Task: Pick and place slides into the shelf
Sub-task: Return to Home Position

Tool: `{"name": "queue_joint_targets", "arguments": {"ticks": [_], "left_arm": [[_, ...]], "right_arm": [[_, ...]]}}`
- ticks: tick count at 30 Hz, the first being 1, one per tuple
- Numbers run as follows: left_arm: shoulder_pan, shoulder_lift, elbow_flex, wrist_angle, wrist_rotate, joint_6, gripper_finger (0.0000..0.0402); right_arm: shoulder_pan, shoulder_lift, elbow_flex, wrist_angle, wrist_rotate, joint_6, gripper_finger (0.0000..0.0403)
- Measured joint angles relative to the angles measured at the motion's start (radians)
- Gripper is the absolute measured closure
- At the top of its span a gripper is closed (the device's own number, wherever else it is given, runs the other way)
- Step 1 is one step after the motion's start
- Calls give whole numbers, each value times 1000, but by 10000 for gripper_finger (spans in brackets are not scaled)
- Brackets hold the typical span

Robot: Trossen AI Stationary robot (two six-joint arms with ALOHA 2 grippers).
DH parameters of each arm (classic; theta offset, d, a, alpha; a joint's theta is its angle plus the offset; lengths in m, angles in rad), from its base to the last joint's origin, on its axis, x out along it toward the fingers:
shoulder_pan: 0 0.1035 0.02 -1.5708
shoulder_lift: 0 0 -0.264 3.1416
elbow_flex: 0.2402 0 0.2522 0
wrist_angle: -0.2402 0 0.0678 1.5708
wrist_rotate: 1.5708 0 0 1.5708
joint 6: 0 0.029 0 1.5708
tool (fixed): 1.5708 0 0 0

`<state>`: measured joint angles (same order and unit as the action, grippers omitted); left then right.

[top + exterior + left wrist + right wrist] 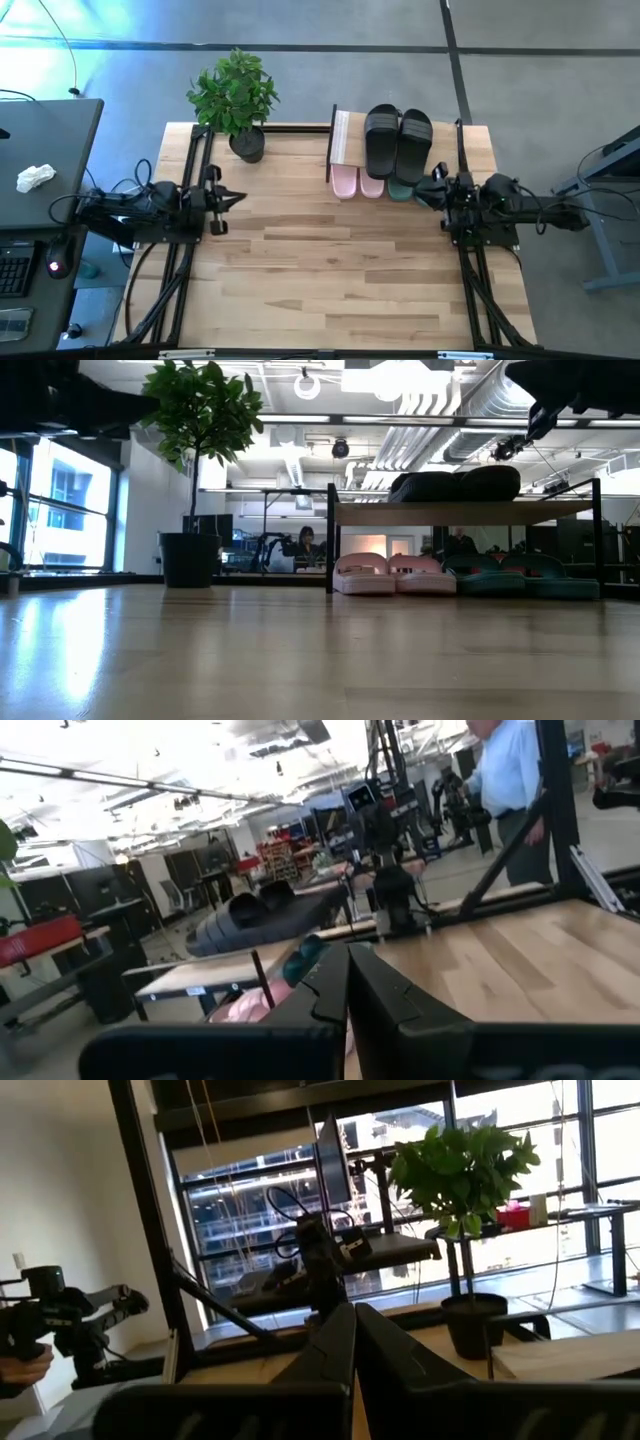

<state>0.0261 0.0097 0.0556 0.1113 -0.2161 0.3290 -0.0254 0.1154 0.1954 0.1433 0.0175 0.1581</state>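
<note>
your left gripper (240, 197) hangs over the left side of the table (330, 280), well apart from the work, its fingers pressed together on nothing; the left wrist view shows them meeting with no gap. next along, the potted plant (237, 100) stands at the table's back left corner, away from both arms. then comes the shelf (340, 138) at the back edge. the two pink slides (357, 183) sit side by side on the table under its board, toes poking out to the front. the two black slides (398, 140) lie side by side on top of the board. the two teal slides (520, 574) sit under the right half, partly hidden from above by the arm. all six look placed, so i judge the job done bar parking the arms. your right gripper (420, 193) is the one to watch. it is clenched and empty too, but its tip hovers well above the teal pair and higher than the shelf's right legs. swing it home low and it could clip a leg or shove a teal slide out of line. a jolted shelf could also shake the black pair, whose toes seem to overhang the board's front. stay high as you draw back
</note>
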Motion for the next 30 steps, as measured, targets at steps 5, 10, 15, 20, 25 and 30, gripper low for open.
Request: {"name": "queue_joint_targets", "arguments": {"ticks": [5,10,15,20,25,30], "left_arm": [[0,0,-34,5,11,-23,401],[0,0,-48,-1,14,-32,401],[0,0,-48,-10,17,-38,401],[0,0,-48,-45,16,-6,401],[0,2,-48,-62,14,107,401],[0,2,-47,-62,6,198,401]], "right_arm": [[0,0,-65,71,0,27,403],[0,0,-139,166,0,26,403],[0,0,-184,207,0,26,403],[0,2,-186,161,0,9,403],[0,2,-186,75,1,-119,403],[0,2,-186,4,1,-163,403]]}}
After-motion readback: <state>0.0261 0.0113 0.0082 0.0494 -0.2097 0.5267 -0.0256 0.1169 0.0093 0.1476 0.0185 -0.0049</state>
